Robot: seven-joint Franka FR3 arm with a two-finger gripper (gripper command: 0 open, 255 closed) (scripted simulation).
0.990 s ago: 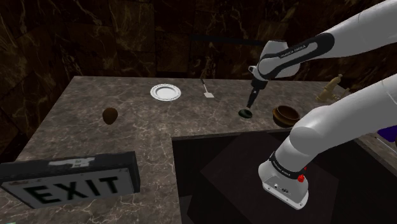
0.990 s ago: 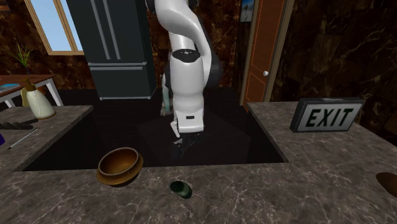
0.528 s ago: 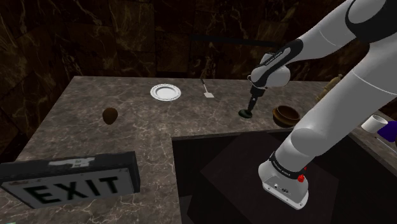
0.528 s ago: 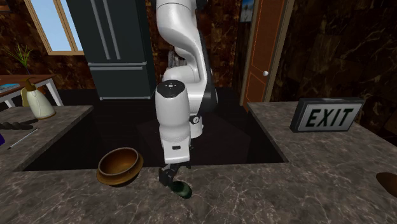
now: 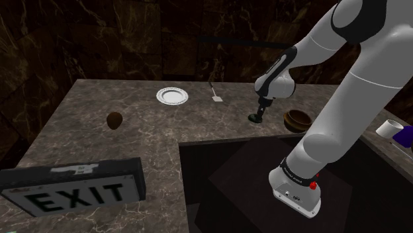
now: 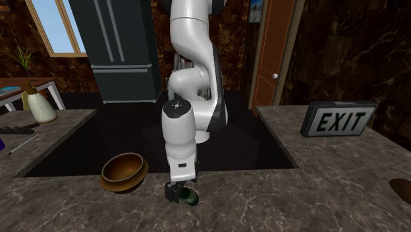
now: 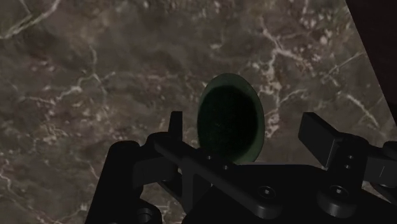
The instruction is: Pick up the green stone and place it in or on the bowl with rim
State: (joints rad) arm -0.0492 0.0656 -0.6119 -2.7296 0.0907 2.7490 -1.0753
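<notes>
Between the spread fingers (image 7: 318,137) of the all-black 2-finger gripper (image 6: 179,192), a dark green oval stone (image 7: 230,121) is lying.
It is resting on the dark veined marble countertop (image 6: 309,198), with the brown round wooden bowl (image 6: 124,173) sitting near it, toward the second exterior view's left.

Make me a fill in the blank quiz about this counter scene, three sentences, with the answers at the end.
1. The green stone lies, not yet clasped, between the ____ fingers of the gripper.
2. In the second exterior view, the brown bowl sits on the stone's ____ side.
3. The sign standing on the counter reads ____.
Missing words: open; left; EXIT.
</notes>
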